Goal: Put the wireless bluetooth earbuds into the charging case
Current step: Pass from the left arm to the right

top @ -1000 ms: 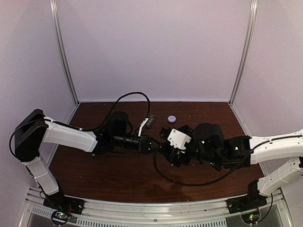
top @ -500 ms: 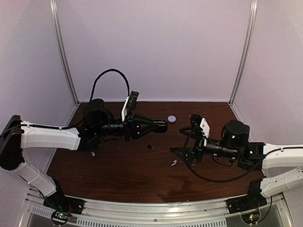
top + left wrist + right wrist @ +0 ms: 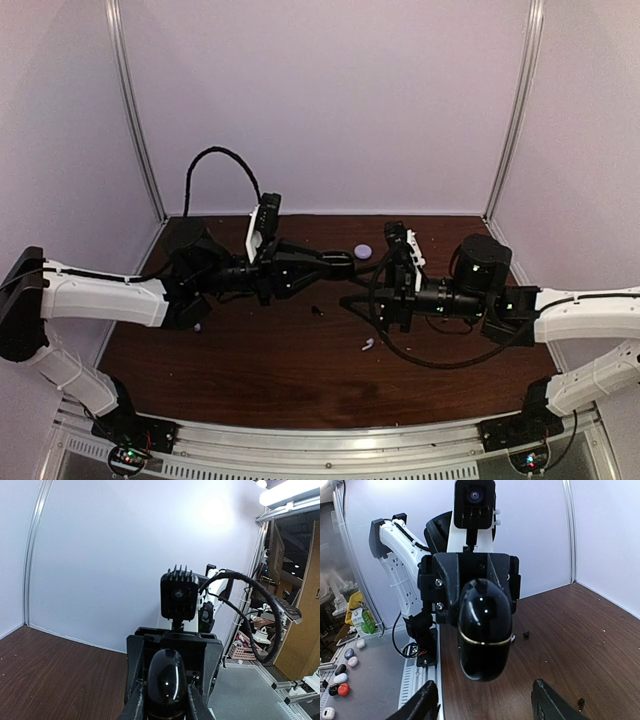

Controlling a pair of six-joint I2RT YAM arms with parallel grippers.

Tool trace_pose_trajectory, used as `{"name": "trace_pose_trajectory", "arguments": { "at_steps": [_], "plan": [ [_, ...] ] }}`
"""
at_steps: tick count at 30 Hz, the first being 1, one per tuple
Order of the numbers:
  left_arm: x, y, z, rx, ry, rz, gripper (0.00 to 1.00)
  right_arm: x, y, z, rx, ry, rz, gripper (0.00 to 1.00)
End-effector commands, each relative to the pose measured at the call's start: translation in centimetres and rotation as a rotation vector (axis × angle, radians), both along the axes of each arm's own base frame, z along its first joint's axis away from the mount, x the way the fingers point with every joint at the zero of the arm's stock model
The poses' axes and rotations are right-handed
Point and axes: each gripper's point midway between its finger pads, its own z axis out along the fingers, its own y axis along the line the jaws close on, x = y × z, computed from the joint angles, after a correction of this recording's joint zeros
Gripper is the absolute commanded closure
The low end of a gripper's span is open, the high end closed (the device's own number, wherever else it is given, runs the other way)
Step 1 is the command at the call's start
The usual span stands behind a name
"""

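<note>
Your left gripper (image 3: 336, 266) is clamped on a glossy black oval object (image 3: 485, 630), which is shut along its gold seam and raised off the table (image 3: 270, 370). Your right gripper (image 3: 350, 300) faces it, jaws spread wide and holding nothing. The charging case (image 3: 363, 251) lies on the table just behind them, seemingly closed, its contents unseen. One earbud (image 3: 367, 345) lies loose nearer you. A pale speck (image 3: 197, 326) towards the table's left side may be the other.

Charging case (image 3: 363, 251) at back of table (image 3: 270, 370), earbud (image 3: 367, 345) well before it

Robotics lab, white-walled test booth (image 3: 330, 100), aluminium frame posts (image 3: 137, 110), wooden tabletop (image 3: 280, 370)
</note>
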Motion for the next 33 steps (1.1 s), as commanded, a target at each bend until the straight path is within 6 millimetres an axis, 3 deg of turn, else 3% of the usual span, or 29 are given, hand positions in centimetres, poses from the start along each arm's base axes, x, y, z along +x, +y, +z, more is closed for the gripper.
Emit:
{"name": "trace_pose_trajectory", "arguments": {
  "at_steps": [1, 8, 24, 33],
  "plan": [
    [-0.2, 0.5, 1.0, -0.066, -0.050, 0.023, 0.99, -0.2, 0.3, 2.7, 0.070, -0.030, 0.031, 0.38],
    [-0.1, 0.4, 0.5, -0.064, -0.029, 0.022, 0.99, 0.3, 0.5, 3.6, 0.065, -0.065, 0.010, 0.58],
    [-0.1, 0.5, 0.0, -0.073, -0.012, 0.033, 1.00, -0.1, 1.6, 3.7, 0.079, -0.074, 0.068, 0.71],
    [-0.3, 0.3, 0.0, -0.076, -0.008, 0.030, 1.00, -0.1, 1.6, 4.4, 0.106, -0.085, 0.069, 0.71]
  ]
}}
